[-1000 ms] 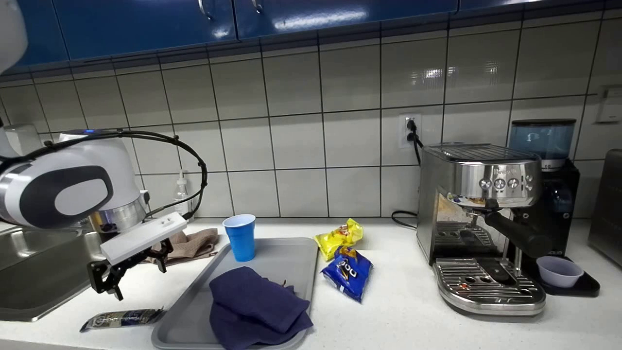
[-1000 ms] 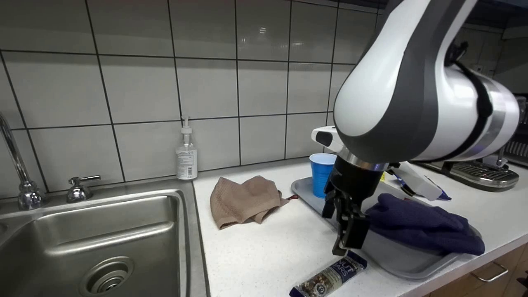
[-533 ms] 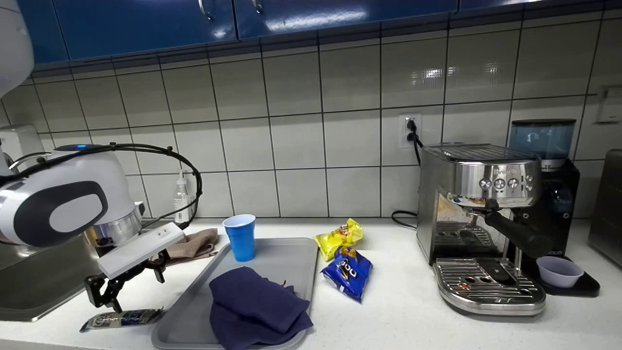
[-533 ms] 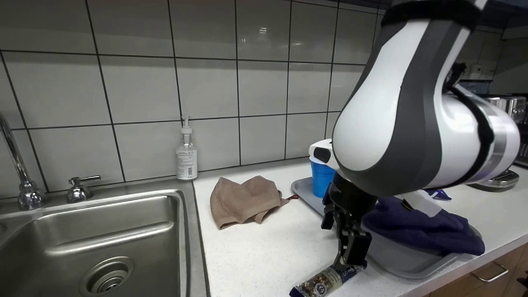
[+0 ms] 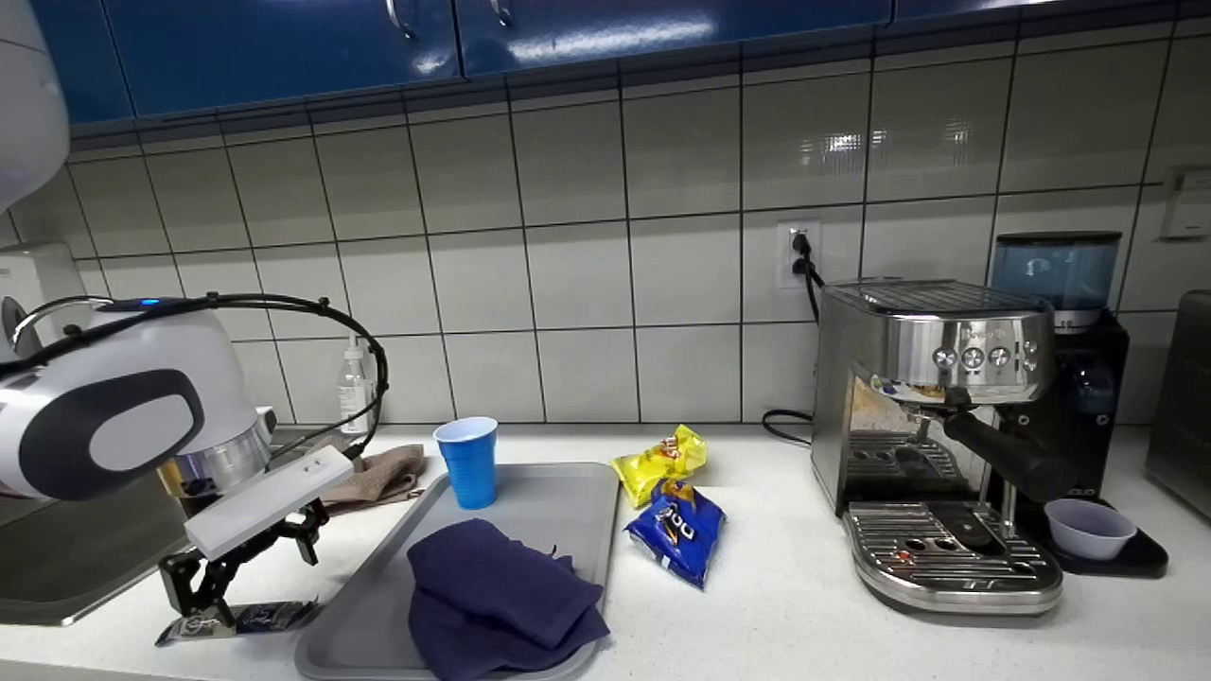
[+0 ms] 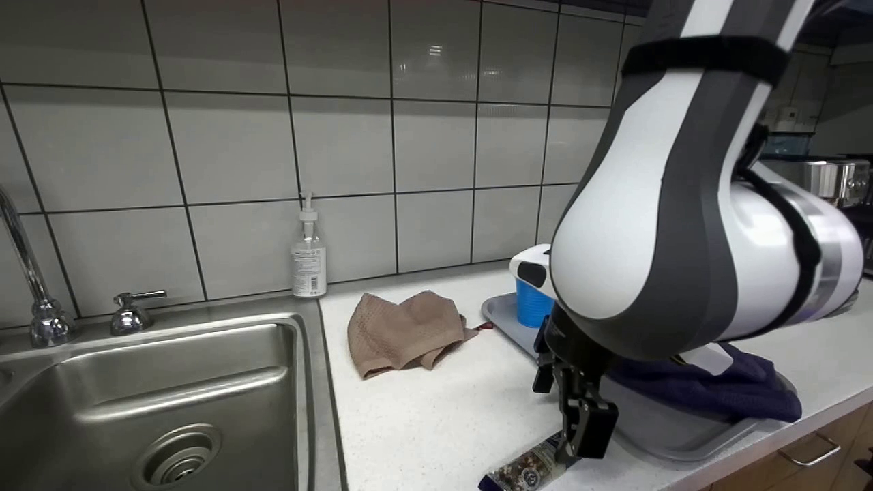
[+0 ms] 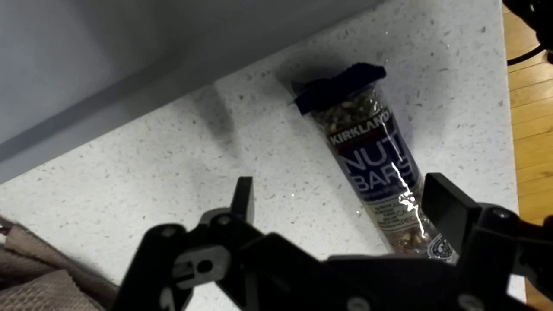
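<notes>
A nut bar in a clear and dark blue wrapper [image 7: 376, 164] lies flat on the white counter, beside the grey tray [image 5: 558, 484]. My gripper [image 7: 340, 190] is low over it with its jaws wide apart and nothing held. In the wrist view the bar runs slantwise between the fingers, far closer to the right finger [image 7: 449, 207]; whether they touch I cannot tell. The bar's lower end is hidden behind the gripper body. In an exterior view one fingertip of the gripper [image 5: 269, 588] overlaps the bar [image 5: 270, 617], while the other hangs higher, towards the tray.
On the tray are a blue cup [image 5: 470, 473] and a navy cloth [image 5: 501, 596]. A brown cloth [image 6: 406, 334] lies between tray and sink [image 6: 307, 382]. Yellow [image 5: 659, 463] and blue snack bags [image 5: 679, 532] rest right of the tray. A coffee machine [image 5: 932, 359] stands farther right.
The arm has come down, and the gripper has sunk from above the nut bar to its level. Its jaws have stayed wide. The bar and the other objects have not moved.
</notes>
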Robot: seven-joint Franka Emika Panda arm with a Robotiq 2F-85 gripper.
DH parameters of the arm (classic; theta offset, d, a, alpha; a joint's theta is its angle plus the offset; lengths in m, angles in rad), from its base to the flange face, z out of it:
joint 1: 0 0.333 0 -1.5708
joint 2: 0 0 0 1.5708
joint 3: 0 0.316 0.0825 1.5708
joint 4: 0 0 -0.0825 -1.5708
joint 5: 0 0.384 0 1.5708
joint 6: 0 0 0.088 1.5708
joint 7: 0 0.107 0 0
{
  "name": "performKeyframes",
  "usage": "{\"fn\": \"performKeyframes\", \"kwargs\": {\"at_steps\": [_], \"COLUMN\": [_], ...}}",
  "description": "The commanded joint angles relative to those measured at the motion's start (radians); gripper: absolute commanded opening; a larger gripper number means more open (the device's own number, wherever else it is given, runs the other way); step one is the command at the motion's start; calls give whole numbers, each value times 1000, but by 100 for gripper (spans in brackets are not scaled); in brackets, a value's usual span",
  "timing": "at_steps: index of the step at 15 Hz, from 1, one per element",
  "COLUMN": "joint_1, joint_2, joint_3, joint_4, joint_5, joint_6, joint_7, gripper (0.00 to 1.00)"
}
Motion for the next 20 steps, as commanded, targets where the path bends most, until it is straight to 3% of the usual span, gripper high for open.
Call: {"fn": "performKeyframes", "kwargs": {"at_steps": [1,8,9,11,18,20], "joint_1": [19,17,16,11,4,-3], "joint_2": [16,27,28,26,15,-7], "joint_3": [-17,-9,-7,-2,1,6], "joint_4": [0,0,0,0,0,-11], "joint_5": [0,1,2,1,1,-3], "joint_6": [37,43,44,41,35,28], "joint_7": [-23,-30,-30,-32,-25,-18], "gripper": [100,100,75,66,10,7]}}
